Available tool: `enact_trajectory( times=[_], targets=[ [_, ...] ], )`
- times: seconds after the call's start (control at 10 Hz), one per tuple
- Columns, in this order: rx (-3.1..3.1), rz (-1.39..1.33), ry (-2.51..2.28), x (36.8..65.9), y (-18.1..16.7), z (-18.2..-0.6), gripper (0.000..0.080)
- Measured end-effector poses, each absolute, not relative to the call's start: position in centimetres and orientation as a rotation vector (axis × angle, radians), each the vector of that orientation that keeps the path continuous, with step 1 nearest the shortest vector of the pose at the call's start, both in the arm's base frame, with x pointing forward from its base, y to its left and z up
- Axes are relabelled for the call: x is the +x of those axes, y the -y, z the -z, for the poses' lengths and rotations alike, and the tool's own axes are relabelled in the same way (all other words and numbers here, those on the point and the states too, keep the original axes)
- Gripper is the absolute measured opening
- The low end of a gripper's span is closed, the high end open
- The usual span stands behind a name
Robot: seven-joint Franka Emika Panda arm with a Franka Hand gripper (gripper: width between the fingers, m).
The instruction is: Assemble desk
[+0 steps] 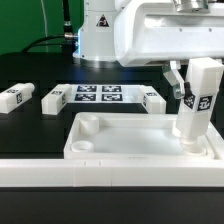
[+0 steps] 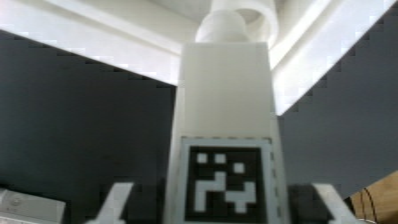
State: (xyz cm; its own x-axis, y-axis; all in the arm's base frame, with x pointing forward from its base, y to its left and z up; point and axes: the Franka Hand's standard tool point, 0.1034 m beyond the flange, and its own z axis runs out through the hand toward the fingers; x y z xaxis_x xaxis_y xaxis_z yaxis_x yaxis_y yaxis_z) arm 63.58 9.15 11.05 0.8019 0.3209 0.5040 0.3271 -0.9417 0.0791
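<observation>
Fingers [image 1: 179, 82] [image 2: 118, 203]: part-way open and closed on the upper part of one white leg, one finger on each side of it; they touch nothing else.
Held leg [image 1: 197, 103] [image 2: 228, 100]: one, upright, its lower end down inside the tabletop at the end on the exterior view's right. The wrist view looks along it to a round socket [image 2: 242, 20] beyond its far end.
Tags on held leg [image 1: 204, 100] [image 2: 226, 182]: two black-and-white squares show, just below the grip.
Tabletop [image 1: 130, 142]: one, a white rectangular tray lying flat near the worktop edge closest to the exterior camera. Another round socket [image 1: 89, 125] shows in its corner on the exterior view's left.
Loose legs [image 1: 17, 97] [image 1: 54, 100] [image 1: 152, 100]: three, lying on their sides on the worktop behind the tabletop. Two are toward the worktop edge on the exterior view's left, and one lies just beside the marker board on its right.
Legs in all: four, one gripped and three lying down.
Marker board [image 1: 98, 95]: one, flat on the worktop between the second and third loose legs.
Low wall [image 1: 50, 172]: one, long and white, along the near worktop edge, with the tabletop against it.
Worktop [image 1: 30, 125]: black.
Arm [image 1: 150, 30]: one, white, reaching in from above.
</observation>
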Motion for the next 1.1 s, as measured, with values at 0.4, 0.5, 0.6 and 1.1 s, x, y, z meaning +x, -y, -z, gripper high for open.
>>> enact_trajectory(
  times=[0.4, 0.5, 0.6, 1.1],
  targets=[
    [-2.968, 0.817, 0.544, 63.4, -9.7, -10.7, 0.0291],
    [-2.964, 0.830, 0.546, 63.4, -9.9, -10.6, 0.0291],
    [-2.960, 0.842, 0.549, 63.5, -10.1, -10.6, 0.0291],
    [-2.964, 0.826, 0.553, 63.1, -10.2, -9.7, 0.0291]
  ],
)
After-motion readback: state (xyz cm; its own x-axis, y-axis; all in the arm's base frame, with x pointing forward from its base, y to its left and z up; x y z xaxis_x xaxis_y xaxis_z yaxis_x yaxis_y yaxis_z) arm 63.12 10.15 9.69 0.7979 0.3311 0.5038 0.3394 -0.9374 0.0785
